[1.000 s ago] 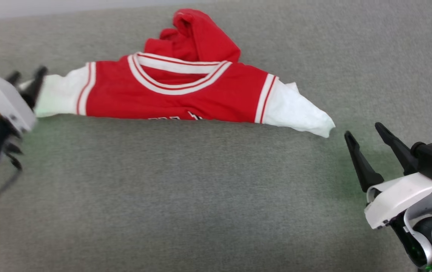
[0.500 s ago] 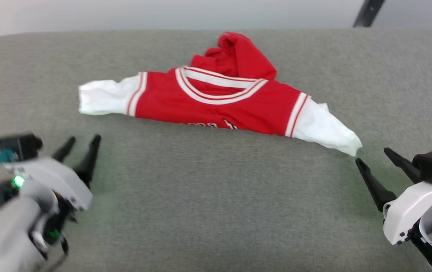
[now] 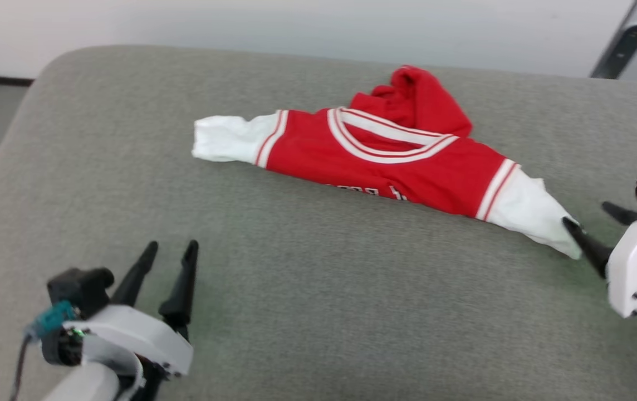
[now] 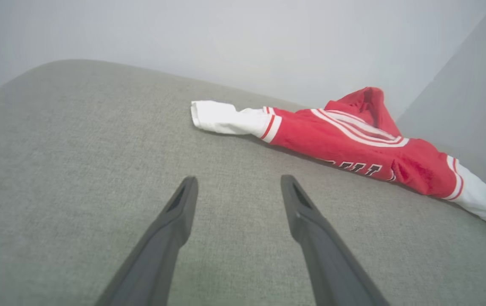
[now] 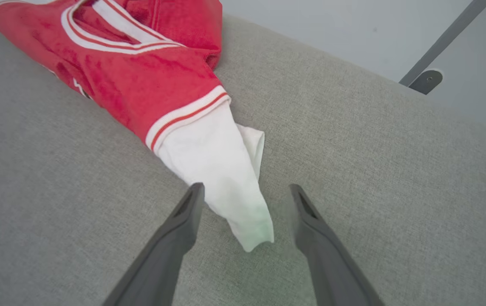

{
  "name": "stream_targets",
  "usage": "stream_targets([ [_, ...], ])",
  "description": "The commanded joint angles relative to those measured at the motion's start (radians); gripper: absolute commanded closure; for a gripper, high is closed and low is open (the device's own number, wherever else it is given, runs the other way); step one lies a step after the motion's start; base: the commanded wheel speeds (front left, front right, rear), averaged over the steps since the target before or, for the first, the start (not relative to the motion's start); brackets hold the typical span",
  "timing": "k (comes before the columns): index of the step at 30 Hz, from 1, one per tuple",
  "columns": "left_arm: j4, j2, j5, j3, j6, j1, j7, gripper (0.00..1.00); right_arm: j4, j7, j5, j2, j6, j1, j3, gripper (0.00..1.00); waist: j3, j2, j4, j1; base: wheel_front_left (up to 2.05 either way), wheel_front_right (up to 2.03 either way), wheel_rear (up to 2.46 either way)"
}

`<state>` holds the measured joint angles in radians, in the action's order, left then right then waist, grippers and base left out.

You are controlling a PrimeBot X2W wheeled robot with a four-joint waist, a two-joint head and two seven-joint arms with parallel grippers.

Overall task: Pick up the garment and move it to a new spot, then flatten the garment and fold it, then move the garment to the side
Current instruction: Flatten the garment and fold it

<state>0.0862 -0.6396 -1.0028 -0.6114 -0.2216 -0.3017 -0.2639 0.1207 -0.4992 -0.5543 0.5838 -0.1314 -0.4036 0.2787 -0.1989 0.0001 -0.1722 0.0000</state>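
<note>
The garment (image 3: 385,164) carries black-and-white chest lettering (image 4: 360,168) along its folded front edge. The fold cuts the letters off, so no word can be read.

Bare grey cushion (image 3: 307,301) lies open from my left gripper (image 3: 171,246) toward twelve; the shirt (image 3: 407,172) blocks at one o'clock. Its white sleeve (image 5: 217,170) tip sits between the spread jaws of my right gripper (image 5: 245,187), at twelve; three o'clock is free.
</note>
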Motion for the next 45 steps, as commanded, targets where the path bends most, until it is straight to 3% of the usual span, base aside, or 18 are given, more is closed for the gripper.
stream_targets([
  [1,-0.014,0.017,0.034,0.021,0.003,0.029,0.000,0.00,0.028,-0.025,-0.024,0.026,0.001,-0.040,0.017,0.00,-0.010,-0.0001,-0.043,0.0000,0.00,0.00,0.00],
  [13,-0.015,0.074,0.111,0.082,0.043,0.065,0.000,0.00,0.154,-0.212,-0.235,0.127,0.001,-0.155,0.116,0.00,-0.064,-0.0001,-0.087,0.0000,0.00,0.00,0.00],
  [24,-0.018,0.095,0.126,0.108,0.053,0.062,0.000,0.00,0.170,-0.190,-0.286,0.150,0.001,-0.188,0.221,0.00,-0.110,-0.0001,-0.081,0.0000,0.00,0.00,0.00],
  [25,-0.018,0.097,0.127,0.109,0.053,0.059,0.000,0.00,0.173,-0.186,-0.286,0.151,0.001,-0.194,0.230,0.19,-0.113,-0.0001,-0.080,0.0000,0.00,0.00,0.00],
  [26,-0.017,0.099,0.128,0.109,0.055,0.057,0.000,0.00,0.176,-0.180,-0.286,0.152,0.001,-0.198,0.238,0.51,-0.116,-0.0001,-0.080,0.0000,0.00,0.00,0.00],
  [28,-0.015,0.102,0.129,0.111,0.055,0.053,0.000,0.00,0.182,-0.171,-0.290,0.153,0.001,-0.205,0.253,1.00,-0.121,-0.0001,-0.079,0.0000,0.00,0.00,0.00],
  [37,-0.004,0.081,0.131,0.126,0.074,0.006,0.006,0.00,0.197,-0.125,-0.313,0.152,0.001,-0.245,0.310,1.00,-0.140,-0.0001,-0.064,0.0000,0.00,0.00,0.00],
  [42,0.007,0.007,0.135,0.159,0.124,-0.124,0.060,0.00,0.191,-0.101,-0.319,0.135,0.001,-0.282,0.342,1.00,-0.161,-0.0001,-0.039,0.0000,0.00,0.00,0.00],
  [45,0.056,-0.023,0.105,0.179,0.178,-0.248,0.124,0.00,0.183,-0.095,-0.309,0.136,0.001,-0.308,0.373,1.00,-0.182,-0.0001,-0.020,0.0000,0.00,0.00,0.00],
])
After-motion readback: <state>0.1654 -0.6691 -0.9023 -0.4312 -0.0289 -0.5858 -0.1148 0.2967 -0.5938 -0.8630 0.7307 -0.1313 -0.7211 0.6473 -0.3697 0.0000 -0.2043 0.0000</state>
